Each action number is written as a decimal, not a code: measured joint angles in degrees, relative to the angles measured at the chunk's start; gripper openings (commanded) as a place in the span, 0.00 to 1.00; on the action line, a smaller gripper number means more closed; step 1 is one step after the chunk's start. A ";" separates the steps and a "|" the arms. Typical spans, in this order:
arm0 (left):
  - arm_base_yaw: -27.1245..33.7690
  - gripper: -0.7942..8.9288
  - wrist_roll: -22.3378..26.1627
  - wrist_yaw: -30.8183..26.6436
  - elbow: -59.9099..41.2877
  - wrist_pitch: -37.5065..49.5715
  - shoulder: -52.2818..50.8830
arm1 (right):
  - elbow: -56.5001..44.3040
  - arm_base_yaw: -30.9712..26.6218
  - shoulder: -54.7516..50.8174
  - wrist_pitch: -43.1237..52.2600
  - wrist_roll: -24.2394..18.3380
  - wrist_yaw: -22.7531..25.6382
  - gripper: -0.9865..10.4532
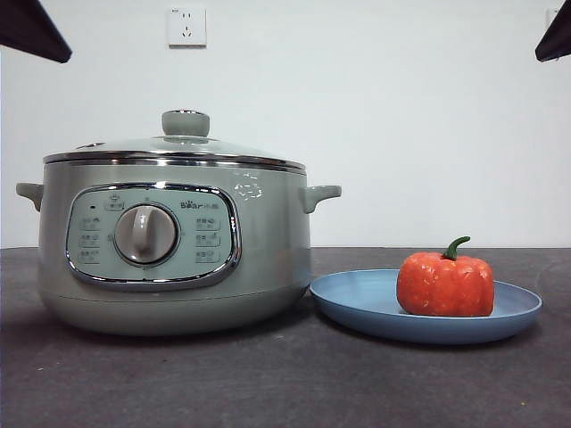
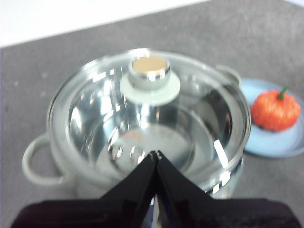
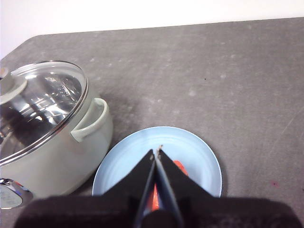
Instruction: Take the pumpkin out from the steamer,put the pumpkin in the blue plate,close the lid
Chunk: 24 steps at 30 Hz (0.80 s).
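Note:
The orange-red pumpkin (image 1: pixel 445 283) with a green stem sits in the blue plate (image 1: pixel 357 303), right of the steamer (image 1: pixel 174 245). The glass lid (image 1: pixel 185 143) with its sage-green knob rests closed on the steamer. The left wrist view shows the lid (image 2: pixel 149 80) below my left gripper (image 2: pixel 156 154), which is shut, empty and raised above the pot; the pumpkin (image 2: pixel 275 109) shows off to the side. My right gripper (image 3: pixel 157 151) is shut and empty, raised above the plate (image 3: pixel 190 147), and hides most of the pumpkin (image 3: pixel 179 167). Both arms show only as black tips in the front view's top corners.
The steamer (image 3: pixel 47 137) and plate stand on a dark grey tabletop (image 1: pixel 285 383). A white wall with a power socket (image 1: pixel 186 27) is behind. The steamer's side handle (image 1: pixel 319 194) reaches toward the plate.

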 measured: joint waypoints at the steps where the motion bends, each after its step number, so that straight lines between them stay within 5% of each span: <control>1: 0.28 0.08 0.48 -0.44 0.00 -2.12 -1.95 | 0.00 0.00 0.00 0.00 0.02 0.00 0.09; 15: 24.50 0.08 0.31 2.27 -19.23 6.16 -31.67 | 0.00 0.00 0.00 0.00 0.02 0.02 0.09; 24: 28.20 0.08 -3.28 2.32 -35.19 14.23 -35.95 | 0.00 0.00 0.00 0.00 0.02 0.00 0.09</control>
